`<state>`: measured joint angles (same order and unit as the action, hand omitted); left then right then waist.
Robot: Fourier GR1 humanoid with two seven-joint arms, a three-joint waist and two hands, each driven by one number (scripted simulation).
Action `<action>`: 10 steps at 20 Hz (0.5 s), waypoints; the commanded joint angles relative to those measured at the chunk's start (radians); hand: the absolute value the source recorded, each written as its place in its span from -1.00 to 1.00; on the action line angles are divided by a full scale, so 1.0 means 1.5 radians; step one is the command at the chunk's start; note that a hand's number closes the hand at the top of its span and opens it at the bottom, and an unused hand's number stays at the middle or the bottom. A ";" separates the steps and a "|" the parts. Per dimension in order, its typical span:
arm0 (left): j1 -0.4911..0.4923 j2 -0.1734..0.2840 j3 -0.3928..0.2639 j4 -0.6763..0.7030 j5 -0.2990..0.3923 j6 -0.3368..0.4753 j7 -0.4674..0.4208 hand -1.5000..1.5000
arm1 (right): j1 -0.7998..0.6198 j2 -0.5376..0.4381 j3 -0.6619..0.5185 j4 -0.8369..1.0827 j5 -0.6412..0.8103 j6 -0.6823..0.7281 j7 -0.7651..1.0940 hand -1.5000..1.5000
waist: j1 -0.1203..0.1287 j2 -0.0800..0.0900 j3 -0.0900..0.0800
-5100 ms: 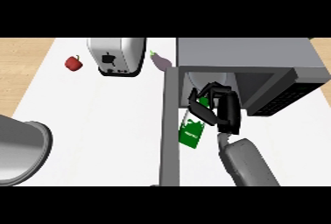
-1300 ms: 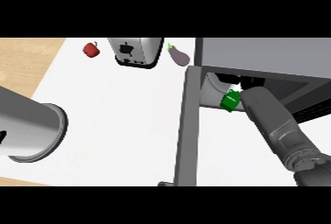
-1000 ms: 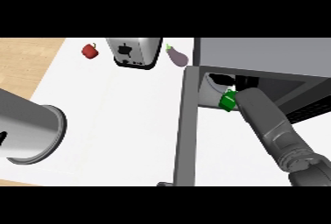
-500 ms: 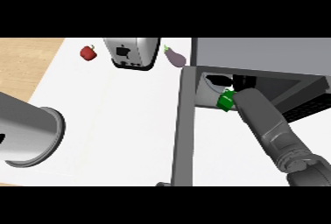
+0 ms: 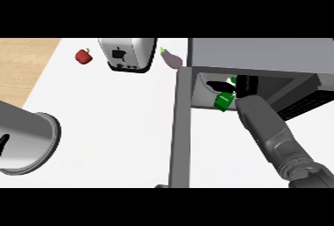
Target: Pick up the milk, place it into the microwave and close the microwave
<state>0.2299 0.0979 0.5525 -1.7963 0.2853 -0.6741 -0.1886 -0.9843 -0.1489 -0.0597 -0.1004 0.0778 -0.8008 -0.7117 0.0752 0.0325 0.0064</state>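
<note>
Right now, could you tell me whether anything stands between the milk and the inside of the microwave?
Nothing visible does. The microwave door is swung open, and the right hand has the milk at the mouth of the microwave, partly inside. The hand's fingers are partly hidden in the dark opening.

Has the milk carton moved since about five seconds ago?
Yes. The green milk carton was then outside, below the microwave's opening; now it sits in the opening's mouth, carried by the right hand.

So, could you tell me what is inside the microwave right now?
The green milk carton sits in the microwave opening with the right hand; a round plate also shows beside the hand.
</note>
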 commanded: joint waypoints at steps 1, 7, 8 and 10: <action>-0.009 -0.008 -0.005 0.024 -0.025 0.007 -0.016 -1.00 | 0.034 -0.018 -0.021 -0.027 -0.020 0.087 -0.054 -1.00 | -0.015 -0.005 -0.002; -0.001 -0.020 -0.018 0.006 -0.033 0.008 -0.014 -1.00 | 0.052 0.032 -0.046 -0.030 -0.045 0.140 -0.082 -1.00 | -0.019 -0.010 -0.003; 0.020 -0.003 -0.007 0.020 -0.027 -0.017 -0.022 -1.00 | 0.109 0.030 -0.062 -0.057 -0.063 0.160 -0.143 -1.00 | -0.028 -0.013 -0.003; -0.007 -0.028 -0.039 -0.010 -0.039 0.019 0.013 -1.00 | 0.100 0.058 -0.060 -0.051 -0.061 0.159 -0.132 -1.00 | -0.030 -0.014 -0.003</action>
<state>0.2395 0.0758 0.5263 -1.7919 0.2464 -0.6729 -0.1984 -0.8770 -0.1034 -0.1297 -0.1614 0.0069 -0.6079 -0.8488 0.0421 0.0164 0.0025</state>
